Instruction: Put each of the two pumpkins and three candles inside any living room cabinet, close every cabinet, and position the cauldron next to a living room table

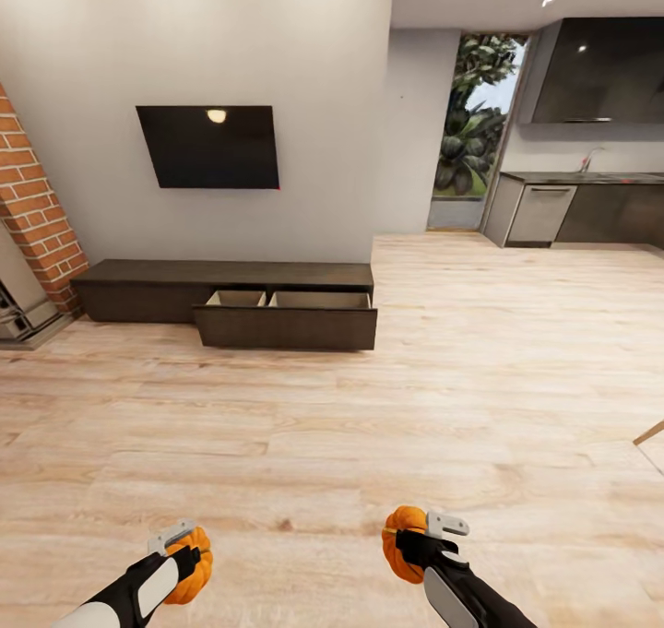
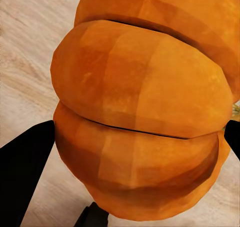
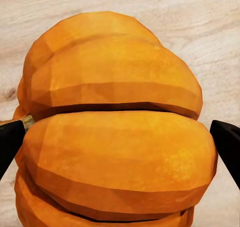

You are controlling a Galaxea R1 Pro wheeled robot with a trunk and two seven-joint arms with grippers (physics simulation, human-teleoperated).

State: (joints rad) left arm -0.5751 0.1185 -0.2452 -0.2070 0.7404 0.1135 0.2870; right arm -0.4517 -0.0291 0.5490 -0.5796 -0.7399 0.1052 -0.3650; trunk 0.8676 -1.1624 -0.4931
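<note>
While both arms are stretched forward over the pale plank floor (image 1: 369, 444), a pumpkin is carried in each: the left gripper (image 1: 184, 545) has its jaws clenched on the left pumpkin (image 1: 191, 565), and the right gripper (image 1: 426, 538) has its jaws clenched on the right pumpkin (image 1: 403, 542). Seen close in the left wrist view, the left pumpkin (image 2: 145, 117) is a faceted, ribbed, bright orange body with deep grooves between fat lobes, and dark fingers (image 2: 22, 172) are pressed against its sides; the right pumpkin (image 3: 115, 137) is held the same way across its widest band. Both are judged to be light and stiff, with a matte skin unlikely to slip, and the broad flanks are taken as the best place for a hold (the grooves might let a pad slide sideways). Well ahead, the long, low, dark brown cabinet (image 1: 138, 287) is set against the grey wall under a black screen (image 1: 208, 146), with one wide drawer (image 1: 286, 319) pulled out and its pale wooden inside exposed. Red brick (image 1: 37, 222) is seen at the left edge, and a kitchen counter (image 1: 590, 178) far off at the right.
</note>
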